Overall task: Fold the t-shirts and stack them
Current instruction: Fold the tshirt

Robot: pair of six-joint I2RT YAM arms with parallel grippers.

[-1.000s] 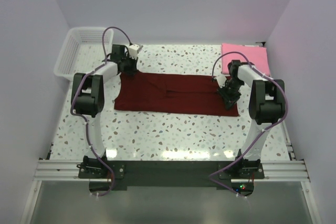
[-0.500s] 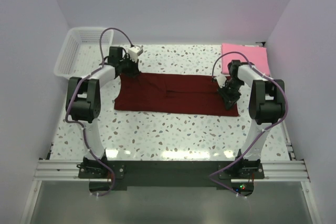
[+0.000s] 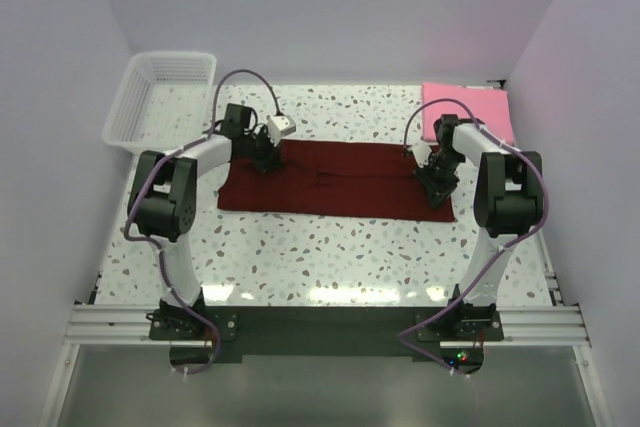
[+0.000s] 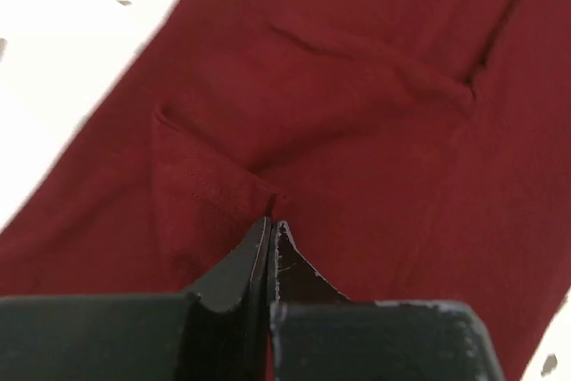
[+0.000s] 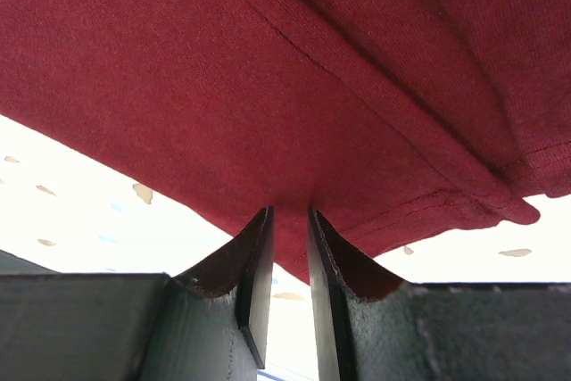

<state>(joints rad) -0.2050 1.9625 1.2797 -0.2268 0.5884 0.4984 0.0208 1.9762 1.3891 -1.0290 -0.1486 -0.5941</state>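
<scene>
Frankly, my left gripper (image 4: 270, 226) pinches a mere sliver of dark red cloth t-shirt (image 4: 375, 86) at its tips — it may slip; my right gripper (image 5: 287, 217) holds nothing.

Bright, even light from overhead washes the speckled surface (image 3: 330, 247), with glare streaks near its front edge. Shadows are soft. In the wrist views the surface burns out white and the maroon shirt (image 4: 375, 131) looks slightly blurred.

Speckled white table (image 3: 330, 257), pale lilac walls (image 3: 330, 7)
</scene>
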